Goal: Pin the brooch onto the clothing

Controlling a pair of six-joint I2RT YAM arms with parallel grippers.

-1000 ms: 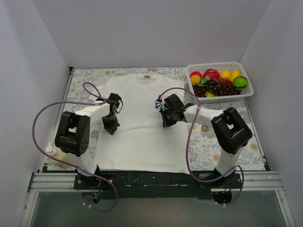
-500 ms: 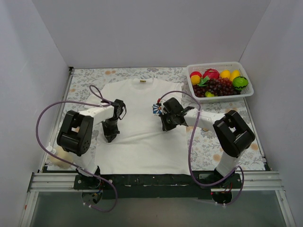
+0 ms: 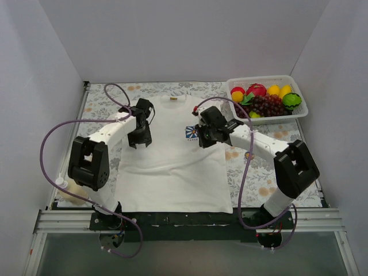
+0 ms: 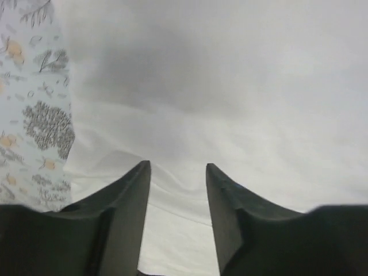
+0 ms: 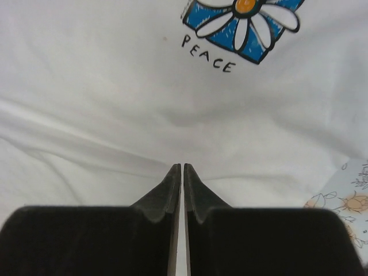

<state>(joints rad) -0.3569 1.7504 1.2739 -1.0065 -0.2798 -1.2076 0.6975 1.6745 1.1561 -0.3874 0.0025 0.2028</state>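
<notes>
Both arms have risen over the last second. The left fingers have parted.

From the top camera, the shirt lies spread flat in the middle of the worktop, with its collar toward the far edge and its hem toward the near edge. A printed daisy is on the chest, right of centre. The right fingers are just beside it on its right-hand side. The left fingers hang over the shirt's left shoulder area, well apart from the daisy. A basket of fruit stands in the far right corner.

In the left wrist view, the left fingers stand apart with nothing between them. Wrinkled shirt fabric lies below, and a strip of flowered worktop shows at the left.

In the right wrist view, the right fingers are all but together, with only a thin slit between them, and they clamp nothing. They sit low over the shirt. The printed daisy lies ahead of them, clear of the tips, with the word PEACE under it. A corner of worktop shows at the lower right.
</notes>
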